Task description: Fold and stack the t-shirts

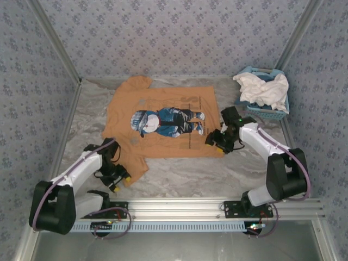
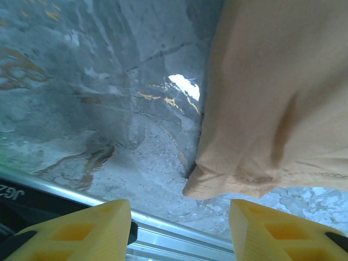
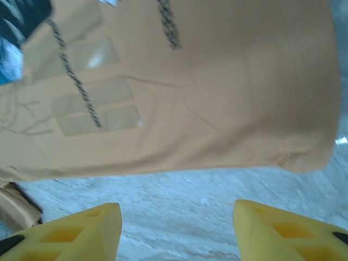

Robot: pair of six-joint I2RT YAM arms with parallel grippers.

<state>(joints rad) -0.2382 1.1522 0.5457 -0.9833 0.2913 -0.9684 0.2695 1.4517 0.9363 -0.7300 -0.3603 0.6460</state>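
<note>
Overhead view: we see a tan-orange t-shirt point(image 1: 160, 122) spread flat, print side up, at the ctr of a grey marbled table point(image 1: 185, 174). Its neck points L and its hem R, so the blue, white & black cartoon print lies sideways across the chest. One sleeve reaches toward the far wall, the other toward the near edge. A white t-shirt point(image 1: 263, 89) sits bundled in a light blue basket point(image 1: 267, 113) at the far R corner, well apart from the tan one.

The left gripper point(image 1: 120, 182) sits low over the table just beside the near sleeve. In the L wrist cam we see its two yellow fingers point(image 2: 81, 228) spread w/ nothing btwn them: released, no cloth held. The sleeve's stitched corner lies slightly rumpled on the table just ahead of the gap, w/ a metal rail point(image 2: 174, 234) crossing below.

The right gripper point(image 1: 213, 142) is at the shirt's near-R corner, by the hem. In the R wrist cam we see its yellow fingers point(image 3: 283, 228) also parted & empty: released. A strip of bare table separates them from the shirt's edge, which lies flat. The dark lettering on the cloth is too blurred to read.
</note>
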